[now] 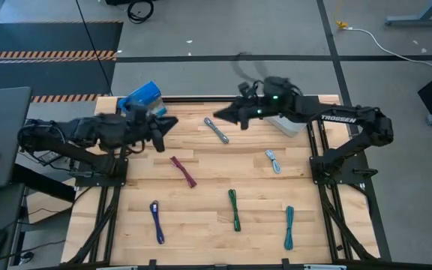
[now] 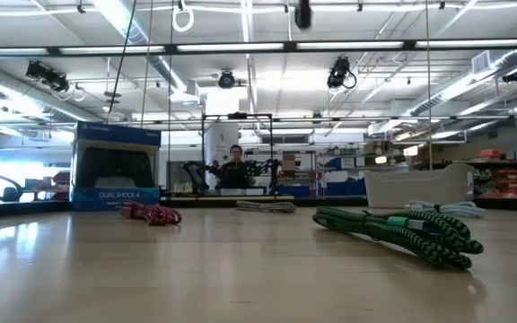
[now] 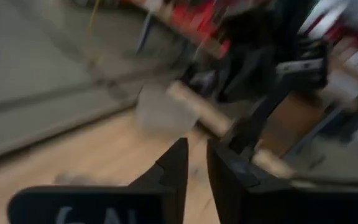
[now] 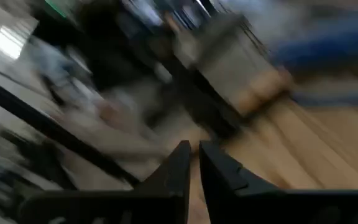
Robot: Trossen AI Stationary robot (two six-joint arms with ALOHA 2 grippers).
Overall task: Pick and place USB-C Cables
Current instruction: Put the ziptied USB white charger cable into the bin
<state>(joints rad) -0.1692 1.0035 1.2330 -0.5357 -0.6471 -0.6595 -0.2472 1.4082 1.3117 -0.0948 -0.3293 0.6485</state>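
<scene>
Six cable bundles lie flat on the wooden table, apart from each other: grey (image 1: 216, 130), light blue (image 1: 274, 160), maroon (image 1: 184, 171), purple-blue (image 1: 157, 221), green (image 1: 234, 208) and teal (image 1: 289, 226). The low view shows the maroon bundle (image 2: 151, 213), the grey one (image 2: 266, 206) and the green one (image 2: 393, 231). My left gripper (image 1: 169, 124) (image 3: 196, 168) hovers left of the grey bundle, slightly open and empty. My right gripper (image 1: 210, 120) (image 4: 193, 163) hovers high above the grey bundle's far end, also slightly open and empty.
A blue box (image 1: 142, 96) (image 2: 115, 168) stands at the table's far left corner. A clear tray (image 1: 287, 124) (image 2: 417, 187) sits at the far right, partly under my right arm. A person (image 2: 234, 169) is far back in the room.
</scene>
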